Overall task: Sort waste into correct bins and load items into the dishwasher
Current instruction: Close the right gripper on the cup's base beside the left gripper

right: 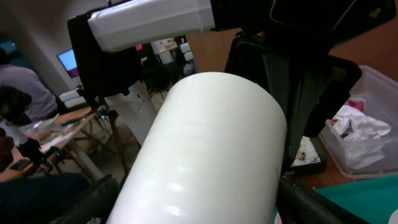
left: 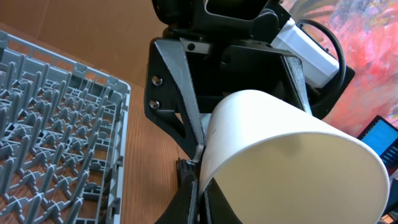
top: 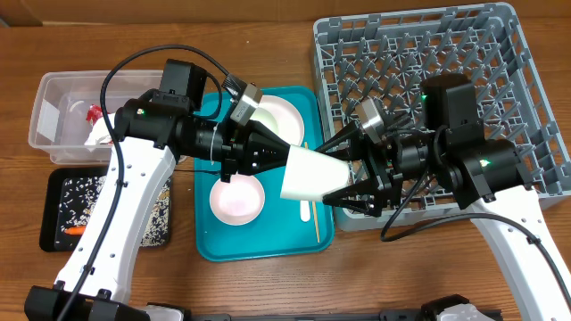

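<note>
A white cup [top: 310,171] hangs on its side above the teal tray [top: 214,245], mouth toward the left arm. My left gripper [top: 284,159] is shut on its rim, one finger inside and one outside [left: 200,163]. My right gripper [top: 343,171] is open, its two fingers straddling the cup's [right: 211,149] base end with a small gap either side. A white bowl [top: 237,198], another white dish [top: 278,120] and a thin wooden stick [top: 310,196] lie on the teal tray. The grey dishwasher rack [top: 526,53] stands at the right.
The clear tub [top: 53,98] at far left holds a red wrapper [top: 93,112] and a crumpled napkin [top: 98,132]. The black tray [top: 53,192] below it holds food scraps [top: 89,192] and a small carrot [top: 73,230]. Both arms meet over the tray's right edge.
</note>
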Motion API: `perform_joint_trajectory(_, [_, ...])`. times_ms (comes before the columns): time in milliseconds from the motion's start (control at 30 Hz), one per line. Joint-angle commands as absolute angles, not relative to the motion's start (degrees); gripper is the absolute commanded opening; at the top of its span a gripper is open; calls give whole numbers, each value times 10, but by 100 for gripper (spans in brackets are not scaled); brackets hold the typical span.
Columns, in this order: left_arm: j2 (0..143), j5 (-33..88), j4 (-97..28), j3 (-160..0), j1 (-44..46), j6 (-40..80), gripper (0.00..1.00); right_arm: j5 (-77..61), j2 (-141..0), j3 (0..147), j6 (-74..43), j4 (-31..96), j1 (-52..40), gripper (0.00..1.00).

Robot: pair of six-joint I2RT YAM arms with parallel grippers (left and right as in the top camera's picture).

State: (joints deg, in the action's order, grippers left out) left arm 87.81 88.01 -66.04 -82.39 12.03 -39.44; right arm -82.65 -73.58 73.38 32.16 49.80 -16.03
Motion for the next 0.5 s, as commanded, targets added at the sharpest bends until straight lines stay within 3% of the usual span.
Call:
perform_joint_trajectory(0, [874, 864, -657, -825, 125, -408, 4, -877, -734, 743, 312, 493, -177, 75])
perform_joint_trajectory(133, [874, 864, -657, -825, 125, -408, 4, -877, -734, 743, 312, 493, -179, 61])
perform_joint_trajectory(267, [874, 864, -657, -825, 125, -407, 5, -872, -734, 743, 312, 494, -184, 60])
perform_joint_trajectory(467, [874, 864, -658, -825, 125, -407, 13, -870, -734, 743, 312, 496, -184, 49])
